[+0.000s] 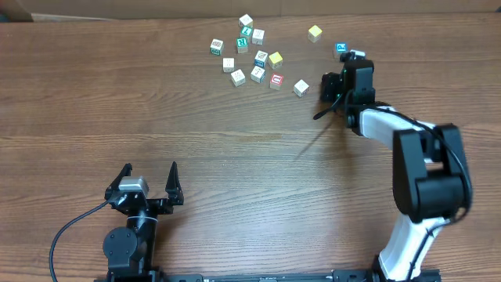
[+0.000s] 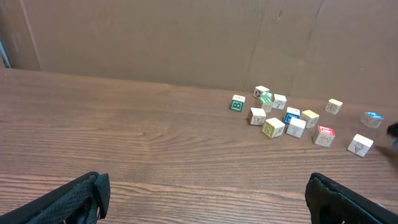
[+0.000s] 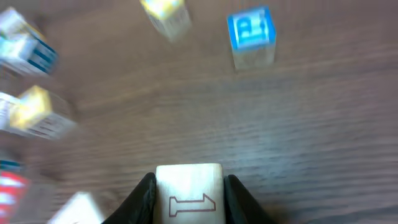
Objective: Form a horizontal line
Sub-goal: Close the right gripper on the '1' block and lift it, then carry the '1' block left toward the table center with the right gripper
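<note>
Several small wooden letter blocks (image 1: 258, 59) lie scattered at the far middle of the table; they also show in the left wrist view (image 2: 292, 118). My right gripper (image 1: 337, 84) is at the right of the cluster, shut on a pale block with a red outline (image 3: 189, 193), held between both fingers. A blue-topped block (image 1: 341, 49) lies just beyond it, also in the right wrist view (image 3: 251, 32). A yellow block (image 1: 315, 33) lies farther back. My left gripper (image 1: 150, 182) is open and empty near the front left, far from the blocks.
A white block (image 1: 301, 87) and a red-faced block (image 1: 276, 80) lie just left of my right gripper. A brown wall stands behind the table (image 2: 186, 37). The wood table (image 1: 156, 117) stretches bare between the cluster and my left gripper.
</note>
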Robot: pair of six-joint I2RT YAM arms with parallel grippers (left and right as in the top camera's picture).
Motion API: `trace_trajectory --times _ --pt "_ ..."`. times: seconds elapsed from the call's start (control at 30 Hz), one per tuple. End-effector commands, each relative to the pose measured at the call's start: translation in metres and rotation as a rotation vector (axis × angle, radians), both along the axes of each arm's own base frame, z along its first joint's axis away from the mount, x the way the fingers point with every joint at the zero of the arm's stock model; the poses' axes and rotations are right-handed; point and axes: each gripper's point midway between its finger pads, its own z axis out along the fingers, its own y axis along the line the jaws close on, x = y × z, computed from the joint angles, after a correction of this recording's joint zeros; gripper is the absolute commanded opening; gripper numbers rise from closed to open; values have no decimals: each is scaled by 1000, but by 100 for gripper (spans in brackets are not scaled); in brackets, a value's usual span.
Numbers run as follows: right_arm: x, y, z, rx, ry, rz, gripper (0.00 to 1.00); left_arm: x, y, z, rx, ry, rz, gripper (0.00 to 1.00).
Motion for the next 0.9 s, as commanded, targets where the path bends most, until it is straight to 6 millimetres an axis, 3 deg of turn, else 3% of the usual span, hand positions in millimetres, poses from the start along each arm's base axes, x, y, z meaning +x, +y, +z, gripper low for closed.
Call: trace_trajectory --times 0.0,0.1,0.27,0.47,0.6,0.87 --pt "-3 20 101 58 -169 74 24 0 0 -1 -6 -1 1 100" --pt "-26 49 137 111 -185 183 24 0 0 -1 -6 -1 1 100" --pt "-54 91 161 138 -189 288 24 0 0 -1 -6 -1 1 100" --pt "-86 148 153 142 -129 417 23 0 0 -1 -5 -1 2 99" --pt "-106 174 142 140 -74 478 21 0 0 -1 -6 -1 1 100" --pt "-128 191 123 166 31 483 19 -3 37 2 46 -9 216 99"
